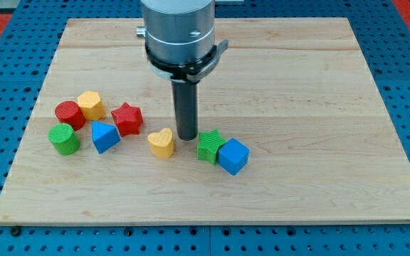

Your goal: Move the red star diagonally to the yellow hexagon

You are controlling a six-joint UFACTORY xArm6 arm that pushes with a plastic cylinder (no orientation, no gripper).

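Observation:
The red star (127,117) lies left of the board's middle. The yellow hexagon (90,105) lies up and to the left of it, touching a red cylinder (69,114). My tip (187,136) rests on the board between a yellow heart (161,143) and a green star (209,146), well to the right of the red star and not touching it.
A blue triangular block (104,136) sits just below the red star, and a green cylinder (64,139) lies left of it. A blue cube (233,156) touches the green star. The wooden board (319,107) lies on a blue perforated table.

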